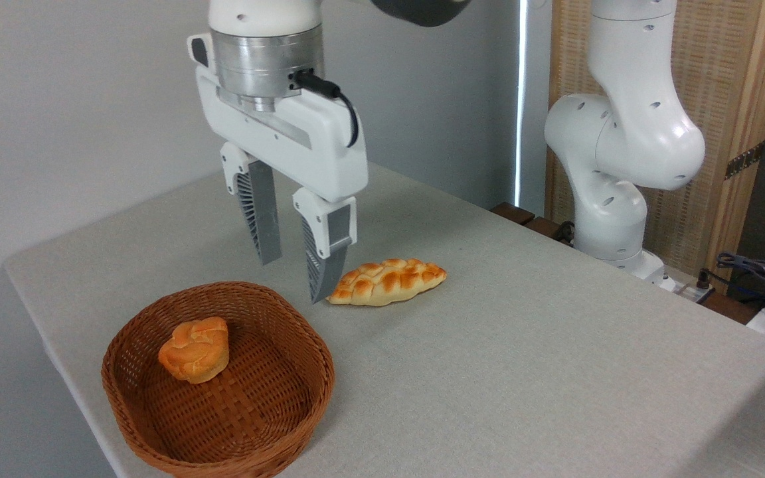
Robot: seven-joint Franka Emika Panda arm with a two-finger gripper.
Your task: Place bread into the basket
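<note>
From my console I see the bread, a small knotted bun, sitting inside the wicker basket, toward its far-left side and upright on its paler base. That is where the task wants it, so I judge the placing done. My end effector hangs in the air above the tabletop, beyond the basket's far rim, with its two fingers apart and nothing between them. It is empty because the bun needs no more holding. It sits high enough that the fingertips are clear of the wicker rim, which I'd want so a sideways move cannot snag or drag the basket. The nearer fingertip overlaps the end of the braided loaf in this view, but I cannot tell whether it is touching or only in front. The loaf lies flat outside the basket.
</note>
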